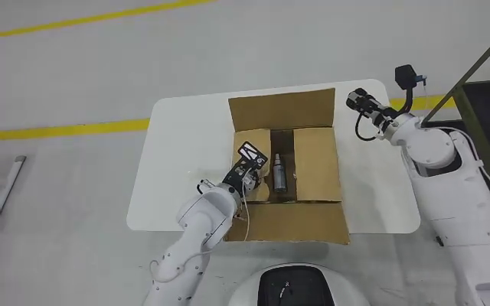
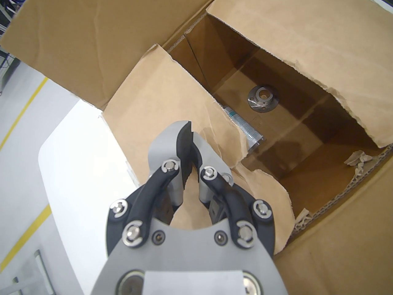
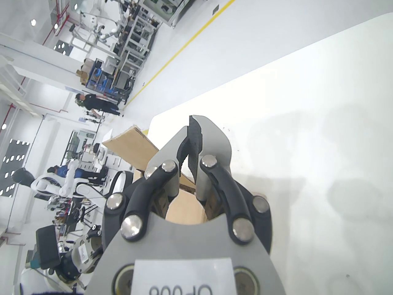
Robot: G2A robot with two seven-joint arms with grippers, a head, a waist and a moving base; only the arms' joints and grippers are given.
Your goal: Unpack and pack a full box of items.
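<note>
- I'm holding the left gripper (image 2: 188,131) shut, empty, above a flap of the cardboard box (image 2: 92,32).
- A metal flange (image 2: 263,98) is lying inside, near an illegibly printed packet (image 2: 245,125).
- The right gripper (image 3: 192,130) is hovering closed over the table (image 3: 307,93).

The left gripper (image 2: 188,129) and right gripper (image 3: 192,124) had grey fingers (image 2: 162,147), black links, silver screws and white labels.

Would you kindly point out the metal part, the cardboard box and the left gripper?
metal part (image 2: 263,99), left wrist view, its round flanged end.
cardboard box (image 1: 282,111), top view, far flap.
left gripper (image 2: 190,131), left wrist view, between its fingertips.
</note>
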